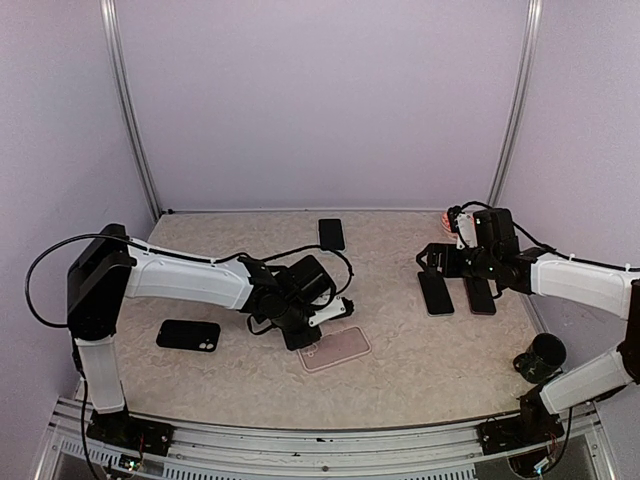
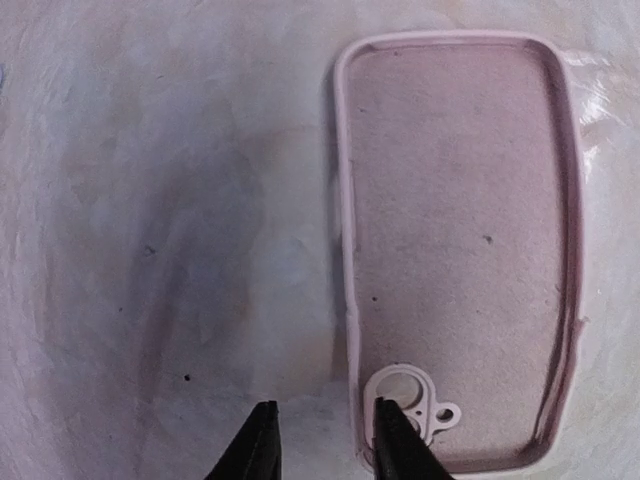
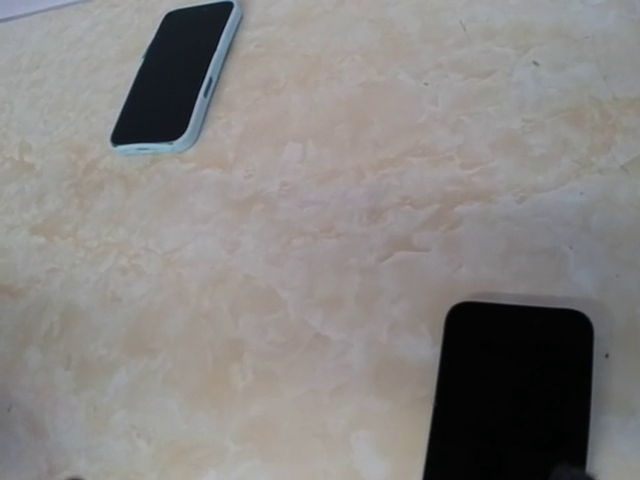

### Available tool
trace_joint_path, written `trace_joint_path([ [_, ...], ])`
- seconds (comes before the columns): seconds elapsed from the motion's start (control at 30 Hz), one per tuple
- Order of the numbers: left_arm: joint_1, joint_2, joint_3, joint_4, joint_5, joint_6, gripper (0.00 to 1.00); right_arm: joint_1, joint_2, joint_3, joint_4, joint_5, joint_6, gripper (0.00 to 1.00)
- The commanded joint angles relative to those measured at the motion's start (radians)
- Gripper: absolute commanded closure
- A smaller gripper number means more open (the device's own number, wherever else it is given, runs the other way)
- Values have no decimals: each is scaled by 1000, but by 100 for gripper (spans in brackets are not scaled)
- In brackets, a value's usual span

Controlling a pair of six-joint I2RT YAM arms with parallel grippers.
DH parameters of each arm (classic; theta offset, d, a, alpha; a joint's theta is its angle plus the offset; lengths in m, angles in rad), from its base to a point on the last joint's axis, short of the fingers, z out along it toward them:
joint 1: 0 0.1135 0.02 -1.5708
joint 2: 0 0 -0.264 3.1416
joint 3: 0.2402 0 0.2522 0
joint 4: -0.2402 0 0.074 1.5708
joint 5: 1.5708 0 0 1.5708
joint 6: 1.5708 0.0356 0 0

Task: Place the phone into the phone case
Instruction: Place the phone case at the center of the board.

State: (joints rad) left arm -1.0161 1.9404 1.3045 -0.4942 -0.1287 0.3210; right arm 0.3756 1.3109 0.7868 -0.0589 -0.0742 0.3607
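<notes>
The pink phone case (image 2: pixel 460 230) is seen lying flat on the desk (image 1: pixel 400 380) near its middle, inner face turned up, with the camera cut-out at the end nearest the left pincer (image 2: pixel 322 440). That pincer is held low over this corner with its jaws parted by a narrow gap: one fingertip (image 2: pixel 392 440) is placed inside the case beside the cut-out, the other outside on the desk, and the long rim is straddled between them without being pinched. A black phone (image 1: pixel 188 335) is found well apart from the case, on the left side of the desk beside the left arm, lying with its camera side up. The right pincer (image 1: pixel 437 262) is spread wide over the right side of the desk and nothing is gripped by it; a second dark phone (image 3: pixel 510 390) is seen just below it. A phone in a pale green case (image 3: pixel 175 75) is laid screen up near the back edge
</notes>
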Motion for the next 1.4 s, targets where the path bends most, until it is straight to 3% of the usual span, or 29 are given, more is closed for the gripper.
trace_joint_path([
  [0.0,1,17,45,-28,-91,27,60,-15,4,-9,19,-12,9,1],
  [0.07,0,17,44,-25,-115,24,46,-15,4,-9,21,-12,8,1],
  [0.27,-9,19,52,-60,-109,-12,40,-16,6,-3,13,-16,1,1],
  [0.9,-3,118,60,-79,-368,-59,41,-17,-7,-8,34,-50,6,1],
  [1.37,72,130,91,47,-568,42,41,-27,93,19,-9,21,17,1],
])
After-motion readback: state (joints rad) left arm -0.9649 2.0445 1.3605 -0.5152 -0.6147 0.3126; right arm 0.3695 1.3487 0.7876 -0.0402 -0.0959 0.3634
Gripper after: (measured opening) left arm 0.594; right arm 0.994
